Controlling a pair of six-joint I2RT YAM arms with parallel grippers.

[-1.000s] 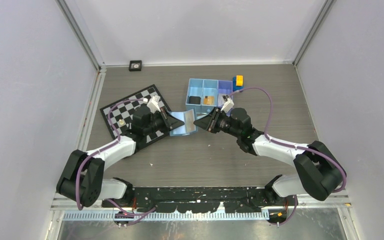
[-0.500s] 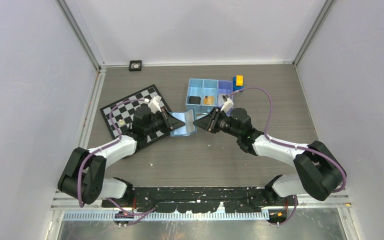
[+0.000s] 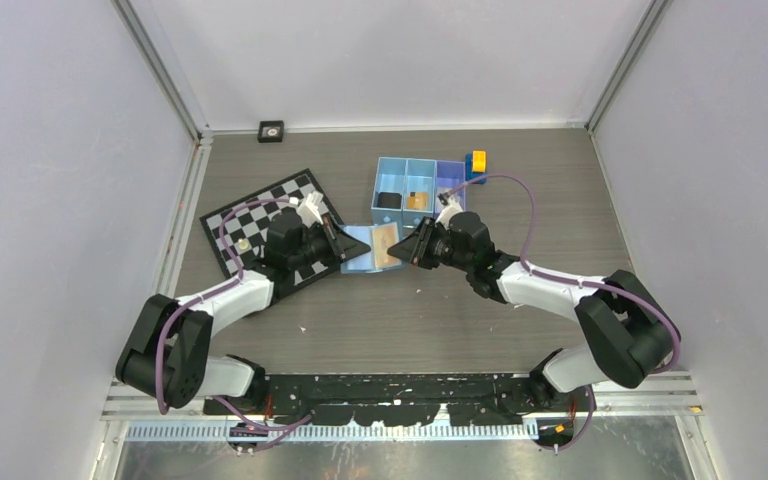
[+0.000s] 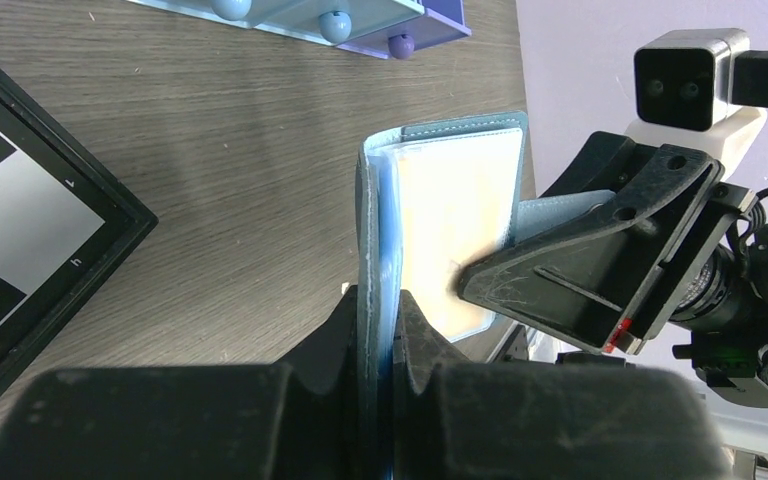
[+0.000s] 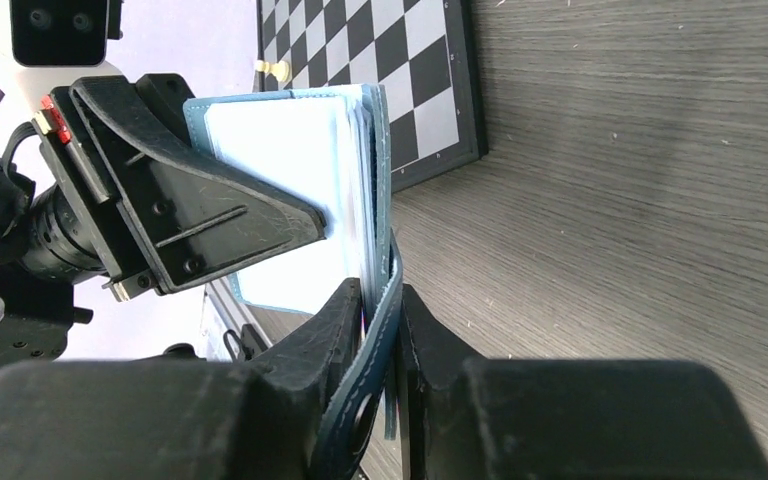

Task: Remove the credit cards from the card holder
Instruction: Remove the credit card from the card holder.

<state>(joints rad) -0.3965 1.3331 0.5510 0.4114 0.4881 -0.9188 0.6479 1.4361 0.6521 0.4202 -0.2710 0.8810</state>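
Two grippers are at the holder (image 3: 358, 250) between the board (image 3: 256, 212) and the tray (image 3: 377, 188), the left gripper (image 4: 378, 306) pinching one flap and the right gripper (image 5: 380, 296) part open around the other, with the holder open so the cards (image 3: 388, 245) are showing.

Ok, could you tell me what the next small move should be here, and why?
Probably the right hand should grip the tan card by its edge. It is part open, and the left hand is shut on one flap of the card holder, which is spread open between them with the tan card showing inside. The left hand alone can likely steady the holder.
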